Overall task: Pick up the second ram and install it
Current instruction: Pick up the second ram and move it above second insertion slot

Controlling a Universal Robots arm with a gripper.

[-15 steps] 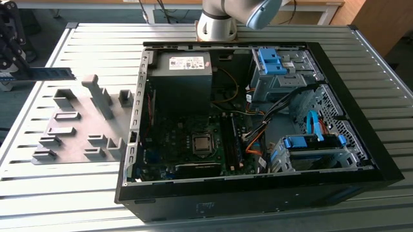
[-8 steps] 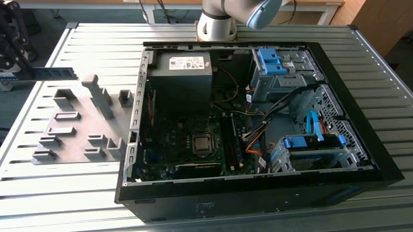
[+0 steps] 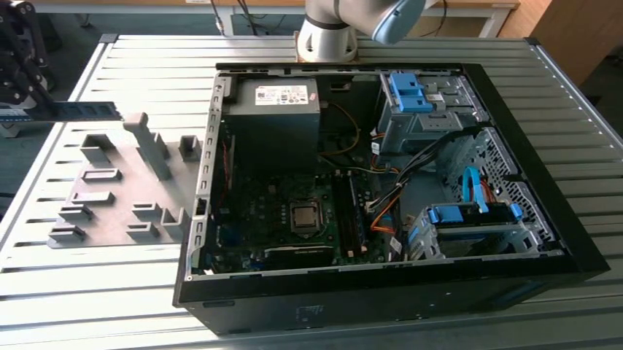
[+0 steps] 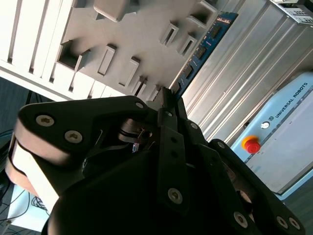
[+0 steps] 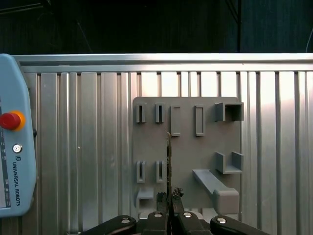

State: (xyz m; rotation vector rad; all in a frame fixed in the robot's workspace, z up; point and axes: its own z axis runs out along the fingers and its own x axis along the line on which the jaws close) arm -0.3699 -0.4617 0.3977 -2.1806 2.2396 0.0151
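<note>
Ribbed metal desk (image 3: pixel 107 292) carries the open case (image 3: pixel 389 310) and grey holder (image 3: pixel 112 211), and I have the ram (image 3: pixel 86 111) up clear of that holder, fingers (image 5: pixel 161 201) clamped on it; pick done, I judge, so installing calls for squaring it to the slots (image 3: pixel 348 211).

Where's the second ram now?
The second ram is clamped in the gripper, above the grey holder plate, on the exterior view's left of the open PC case.
</note>
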